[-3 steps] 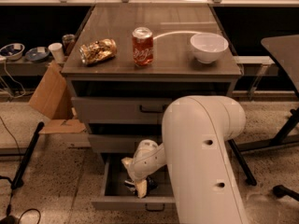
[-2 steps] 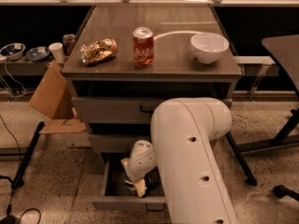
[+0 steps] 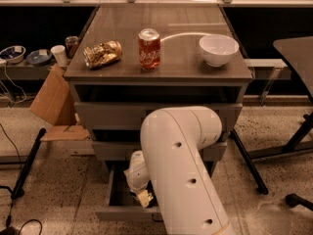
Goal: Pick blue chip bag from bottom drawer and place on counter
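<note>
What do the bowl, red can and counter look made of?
The bowl looks like glazed ceramic or plastic: smooth, glossy white. The red can looks like printed metal, with a silvery rim. The counter seems to be smooth laminate, faintly reflective. The tool is down inside the bottom drawer.

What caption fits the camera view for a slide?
Gripper inside open bottom drawer; soda can, bowl, golden bag on counter.

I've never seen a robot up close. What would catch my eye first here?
The big white arm fills the foreground, bending down so its gripper sits inside the open bottom drawer. On the counter above stand a red can and a white bowl, with a crushed golden bag lying beside the can.
</note>
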You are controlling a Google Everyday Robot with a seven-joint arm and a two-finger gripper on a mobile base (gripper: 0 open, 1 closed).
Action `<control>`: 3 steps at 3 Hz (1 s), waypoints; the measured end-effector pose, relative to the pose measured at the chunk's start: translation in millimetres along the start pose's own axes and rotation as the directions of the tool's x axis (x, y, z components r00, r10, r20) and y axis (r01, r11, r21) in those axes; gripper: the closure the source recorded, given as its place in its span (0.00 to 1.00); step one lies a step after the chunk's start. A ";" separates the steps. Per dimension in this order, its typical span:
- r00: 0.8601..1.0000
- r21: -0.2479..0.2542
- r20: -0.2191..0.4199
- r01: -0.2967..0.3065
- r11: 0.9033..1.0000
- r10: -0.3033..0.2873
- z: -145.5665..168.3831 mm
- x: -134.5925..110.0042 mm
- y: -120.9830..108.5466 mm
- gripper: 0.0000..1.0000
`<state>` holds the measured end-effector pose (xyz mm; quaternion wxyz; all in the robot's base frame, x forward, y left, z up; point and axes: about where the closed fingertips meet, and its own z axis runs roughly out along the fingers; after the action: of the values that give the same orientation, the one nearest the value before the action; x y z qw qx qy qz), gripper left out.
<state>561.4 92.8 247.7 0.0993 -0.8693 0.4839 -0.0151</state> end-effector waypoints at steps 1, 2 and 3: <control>0.999 -0.039 -0.034 0.007 0.999 -0.009 14.5 0.9 2.9 0.00; 0.998 -0.084 -0.060 -0.005 0.996 0.000 24.6 6.8 10.1 0.00; 0.996 -0.129 -0.084 -0.015 0.992 0.004 31.8 11.5 15.2 0.00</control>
<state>558.7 80.4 212.9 0.0226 -0.8702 0.4918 -0.0194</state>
